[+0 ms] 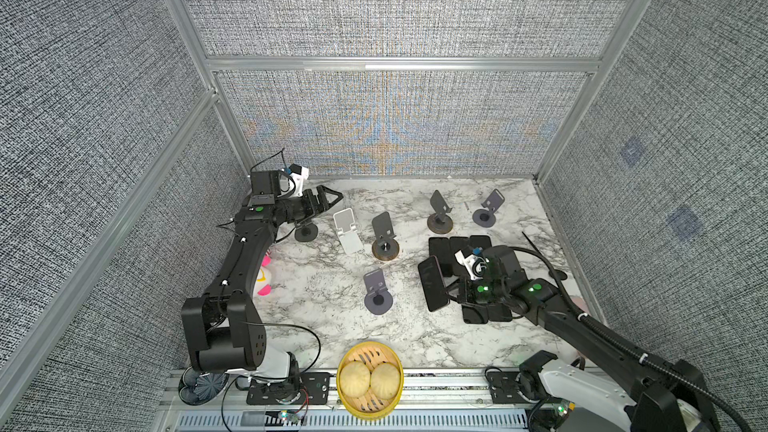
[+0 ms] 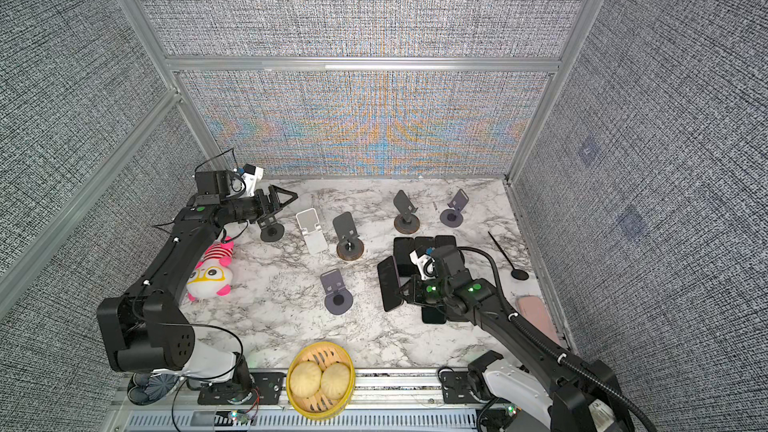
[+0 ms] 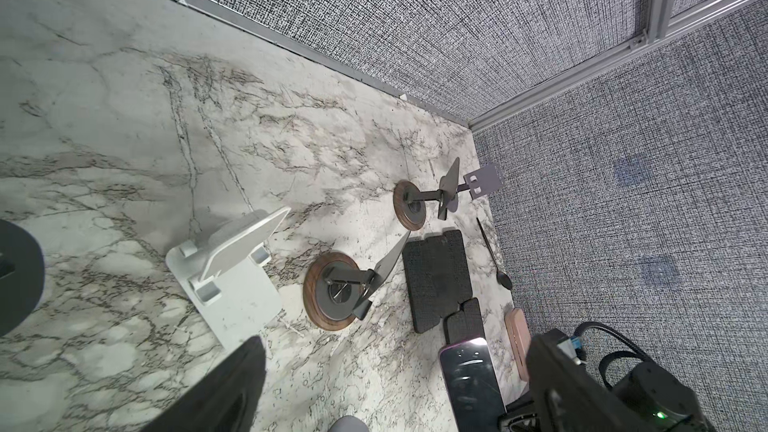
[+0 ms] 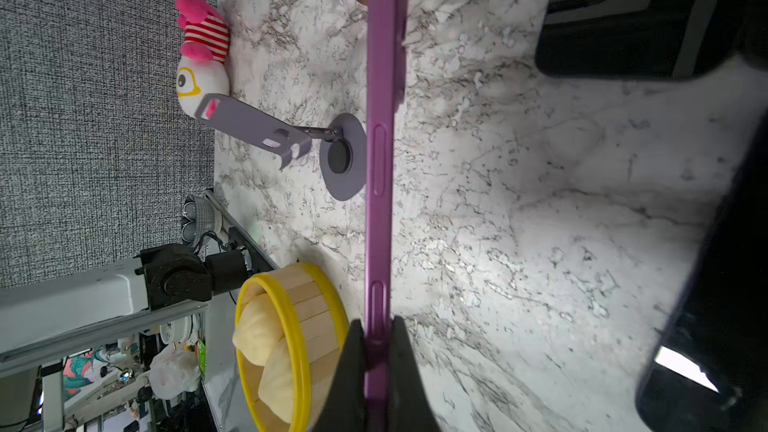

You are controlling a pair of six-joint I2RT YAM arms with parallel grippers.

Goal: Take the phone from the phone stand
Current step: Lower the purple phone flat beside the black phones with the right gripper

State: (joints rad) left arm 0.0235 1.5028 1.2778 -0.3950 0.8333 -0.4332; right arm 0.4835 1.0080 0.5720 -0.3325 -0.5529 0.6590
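The phone (image 4: 380, 159) has a smooth purple case whose narrow edge carries two long oval button slots, and in both top views its glossy black screen (image 1: 432, 284) is tilted, apart from every stand, at about three o'clock from the lilac-grey phone stand (image 1: 376, 290). The right gripper (image 4: 380, 326) pinches that purple edge between its dark wedge-shaped fingers. The left gripper (image 1: 326, 205) hangs at ten o'clock on the veined marble table (image 1: 415, 338) with its jaws spread wide and nothing between them. The lilac-grey stand is thin bent metal with a slotted plate on a round base; a white folding stand (image 1: 347, 230) and two dark stands on round wooden bases (image 1: 384, 238) sit toward twelve o'clock. Other glossy black phones lie flat just beyond the phone. At six o'clock a yellow-rimmed slatted steamer basket (image 1: 365, 344) holds two pale buns. A striped plush toy (image 2: 210, 272) lies at nine o'clock.
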